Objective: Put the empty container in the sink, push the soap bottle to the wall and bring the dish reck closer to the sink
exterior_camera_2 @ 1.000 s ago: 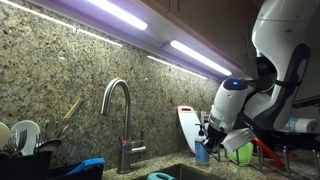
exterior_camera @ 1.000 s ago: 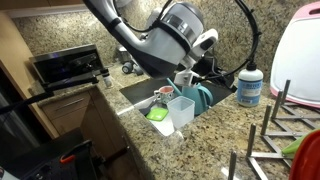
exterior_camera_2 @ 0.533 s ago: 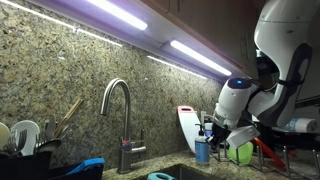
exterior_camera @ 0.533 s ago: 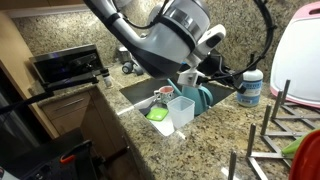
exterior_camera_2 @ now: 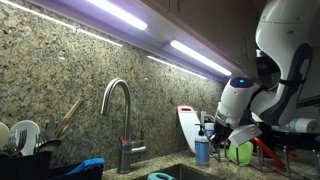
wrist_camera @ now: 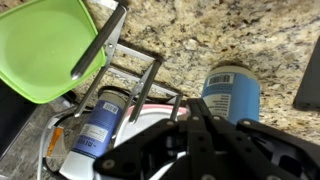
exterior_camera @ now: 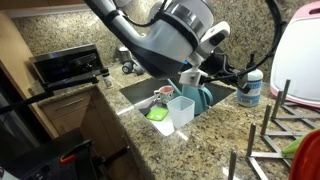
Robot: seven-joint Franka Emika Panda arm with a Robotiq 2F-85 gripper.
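The empty container (exterior_camera: pixel 181 110) stands upright in the sink (exterior_camera: pixel 137 94), next to a teal jug (exterior_camera: pixel 200 97). The soap bottle (exterior_camera: pixel 251 89) stands on the counter behind the sink, near the wall (exterior_camera_2: pixel 70 70); its blue label shows in part of the wrist view (wrist_camera: pixel 232 92). My gripper (exterior_camera: pixel 230 74) is shut with nothing in it, and its tip (wrist_camera: pixel 189 106) is right beside the bottle; I cannot tell if they touch. The dish reck (exterior_camera: pixel 272 128) stands on the counter to the right and holds a green plate (wrist_camera: pixel 45 45).
A curved chrome faucet (exterior_camera_2: pixel 119 118) rises behind the sink. A white cutting board (exterior_camera_2: pixel 187 124) leans on the wall. A second blue bottle (wrist_camera: pixel 100 124) sits by the rack wires. A green sponge (exterior_camera: pixel 157 114) and a mug lie in the sink. A stove (exterior_camera: pixel 68 64) is far left.
The arm has swung a little further towards the soap bottle, and the shut gripper now covers part of the bottle's top in an exterior view. The container has not moved.
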